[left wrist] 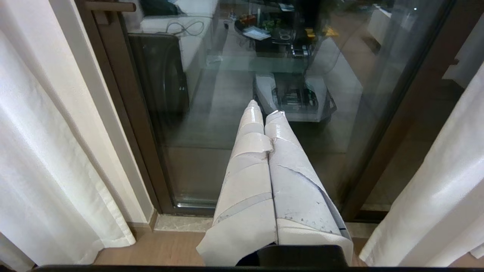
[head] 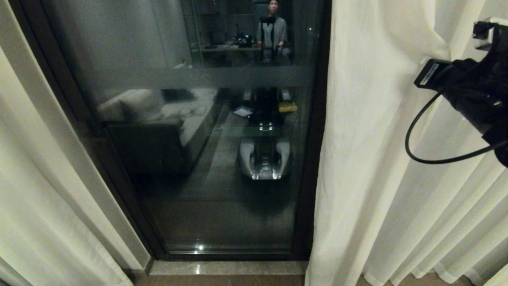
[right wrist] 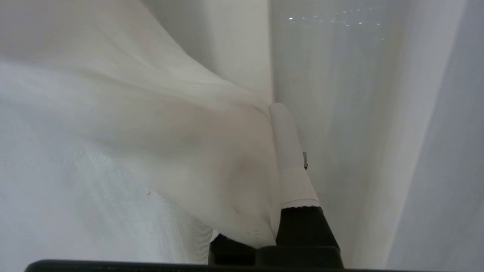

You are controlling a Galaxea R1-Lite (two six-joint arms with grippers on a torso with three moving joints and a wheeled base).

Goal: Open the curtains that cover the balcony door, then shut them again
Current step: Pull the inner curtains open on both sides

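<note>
The balcony door (head: 198, 167), dark-framed glass with a pale frosted band, stands uncovered between two bunches of cream-white curtains. One panel hangs at the left (head: 31, 206), the other at the right (head: 377, 167). My right arm (head: 472, 95) reaches into the right panel from the upper right, and the folds gather toward it. In the right wrist view my right gripper (right wrist: 270, 109) is shut on the curtain fabric (right wrist: 151, 143), which drapes over one taped finger. My left gripper (left wrist: 264, 109) is shut and empty, pointing at the lower glass (left wrist: 211, 113).
The glass reflects my own base, a sofa and a person standing at the back. A stone threshold (head: 226, 268) runs under the door, with wooden floor (left wrist: 151, 249) in front. A cream wall strip (head: 67, 159) lies between the left curtain and the frame.
</note>
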